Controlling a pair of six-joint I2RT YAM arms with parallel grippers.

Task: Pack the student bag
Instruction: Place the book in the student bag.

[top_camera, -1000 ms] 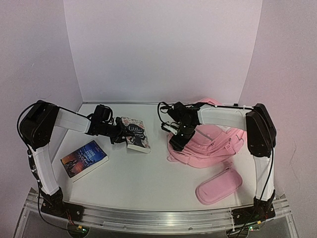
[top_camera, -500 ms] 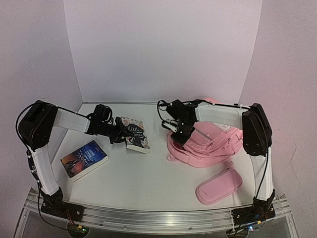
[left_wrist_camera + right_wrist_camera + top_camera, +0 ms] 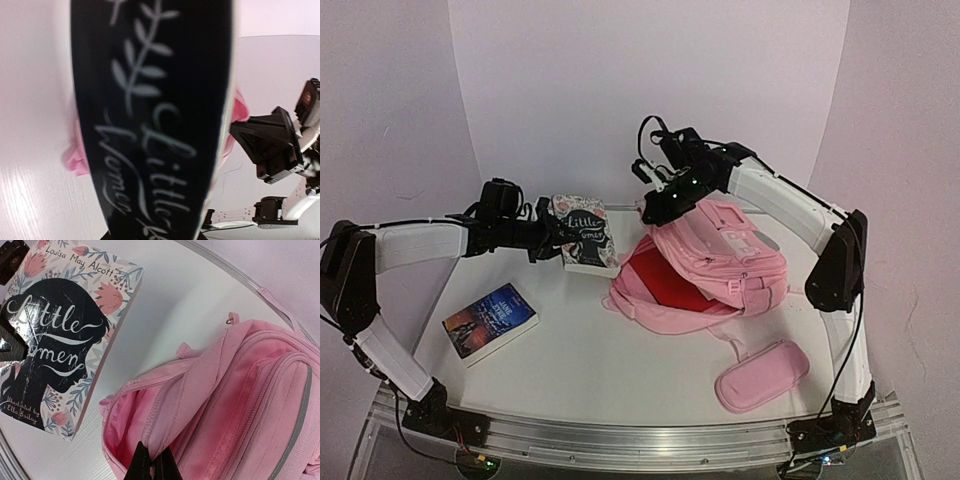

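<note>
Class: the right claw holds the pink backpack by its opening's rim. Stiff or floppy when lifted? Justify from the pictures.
Probably floppy: the student bag sags and folds below the right claw, its fabric creased. Likely light, since one pinch of rim props it up. The mouth may droop shut before the book in the left claw arrives.

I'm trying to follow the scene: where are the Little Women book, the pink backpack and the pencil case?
Little Women book (image 3: 586,234), overhead view, middle of its front cover.
pink backpack (image 3: 712,260), overhead view, its front panel.
pencil case (image 3: 762,375), overhead view, middle of its top.
</note>
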